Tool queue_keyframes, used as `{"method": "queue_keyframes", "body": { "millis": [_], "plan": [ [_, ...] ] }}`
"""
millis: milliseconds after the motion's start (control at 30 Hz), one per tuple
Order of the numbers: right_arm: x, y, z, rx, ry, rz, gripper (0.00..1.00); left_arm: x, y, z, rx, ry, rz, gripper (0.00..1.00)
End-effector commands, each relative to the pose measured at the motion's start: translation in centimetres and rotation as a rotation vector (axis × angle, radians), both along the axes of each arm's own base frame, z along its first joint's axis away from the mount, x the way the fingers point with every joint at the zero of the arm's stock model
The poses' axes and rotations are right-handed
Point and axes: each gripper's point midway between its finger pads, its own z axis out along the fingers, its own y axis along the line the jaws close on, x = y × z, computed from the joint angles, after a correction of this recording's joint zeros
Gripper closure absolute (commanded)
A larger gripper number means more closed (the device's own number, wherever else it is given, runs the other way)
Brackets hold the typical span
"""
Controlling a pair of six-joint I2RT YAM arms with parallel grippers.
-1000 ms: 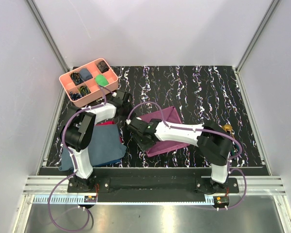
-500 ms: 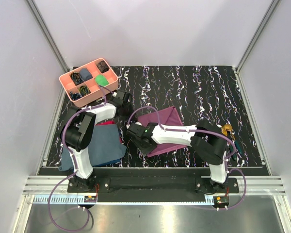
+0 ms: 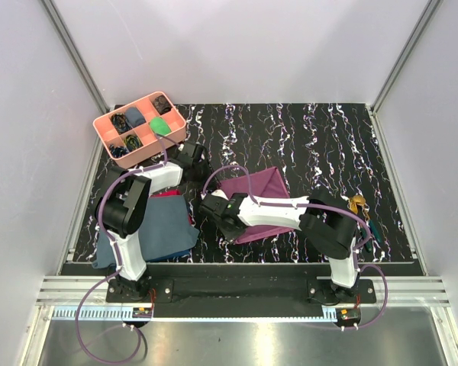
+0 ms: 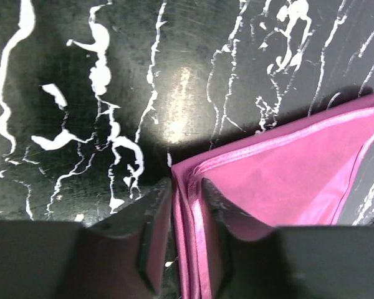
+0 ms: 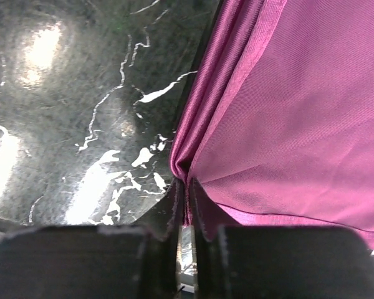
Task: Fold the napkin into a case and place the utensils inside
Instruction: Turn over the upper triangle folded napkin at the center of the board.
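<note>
Watching from above, I see the plum-purple napkin (image 3: 258, 184) lying partly folded near the middle of the black marbled table (image 3: 313, 137), with both arms working its left edge. The right gripper (image 5: 186, 184) has its fingers pressed together on the near-left corner, and the bunched layers sit squeezed flat between the pads. The left gripper (image 4: 185, 187) is at the far-left corner with its fingers apart. The stacked hems stand between them, with a dark gap on one side, so I judge that it is not gripping.

The cloth looks thin, light and completely limp. It has a slight sheen, so I would expect the layers to slide over each other and a fold to slump once it is let go. It will not hold a crease by itself and probably needs pressing down. I think the best place to take it is on the stitched hem right at a corner, catching every layer at once, because a pinch in mid-panel would lift only the top sheet. With just one corner held, dragging would likely skew the whole stack.

The utensils (image 3: 360, 204) lie off to the right, half hidden behind the right arm's elbow and apart from the napkin. They look rigid and slim, so they will probably be awkward to lift off the flat table.

The slate-blue cloth (image 3: 164, 229) and the pink compartment tray (image 3: 105, 126) are over on the left.
</note>
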Motion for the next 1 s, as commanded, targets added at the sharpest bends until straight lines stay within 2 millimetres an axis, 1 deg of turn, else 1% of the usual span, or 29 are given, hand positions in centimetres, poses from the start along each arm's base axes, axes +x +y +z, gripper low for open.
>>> {"method": "queue_keyframes", "body": {
  "millis": [0,33,100,200,300,433,500,533,600,633,667,733,833,900,967],
  "plan": [
    [1.1,0.1,1.9,0.006,-0.072,-0.015,0.97,-1.1,0.3,-0.2,-0.011,0.019,-0.037,0.56],
    [1.1,0.4,2.5,0.025,-0.073,-0.010,0.98,-1.1,0.3,0.3,-0.018,0.012,-0.039,0.53],
    [1.1,0.5,3.1,0.045,-0.077,-0.011,1.00,-1.2,0.1,0.7,-0.031,0.011,-0.044,0.48],
    [1.1,1.0,3.9,0.090,-0.081,-0.006,1.00,-1.5,-0.3,1.1,-0.066,0.026,-0.046,0.48],
    [1.0,1.3,4.4,0.124,-0.077,-0.005,1.00,-1.6,-0.4,0.8,-0.069,0.041,-0.027,0.48],
    [1.0,1.2,4.7,0.153,-0.068,-0.012,1.00,-1.6,-0.1,0.1,-0.054,0.062,-0.001,0.48],
    [1.0,1.2,4.8,0.162,-0.065,-0.014,1.00,-1.5,0.0,-0.2,-0.043,0.067,0.005,0.50],
    [1.0,1.1,4.8,0.169,-0.059,-0.019,1.00,-1.2,-0.2,-0.1,-0.039,0.062,0.004,0.51],
    [1.0,1.0,4.9,0.180,-0.059,-0.023,1.00,-1.3,0.1,-0.6,-0.015,0.078,0.011,0.52],
    [1.1,0.8,5.0,0.186,-0.062,-0.029,1.00,-1.1,0.0,-0.5,-0.012,0.074,0.013,0.53],
    [1.2,0.7,5.1,0.189,-0.061,-0.040,1.00,-1.3,-0.1,-0.6,-0.010,0.082,0.014,0.55],
    [1.4,0.5,5.3,0.206,-0.061,-0.051,1.00,-1.3,0.1,-0.9,0.008,0.085,0.023,0.55],
    [2.0,0.1,5.8,0.229,-0.067,-0.075,1.00,-1.8,1.0,-1.4,0.053,0.110,0.060,0.56],
    [2.3,0.0,6.3,0.250,-0.069,-0.083,1.00,-1.9,1.2,-1.3,0.057,0.113,0.071,0.56],
    [2.2,0.2,6.3,0.267,-0.053,-0.079,1.00,-1.9,1.2,-1.4,0.061,0.116,0.081,0.57]
  ]
}}
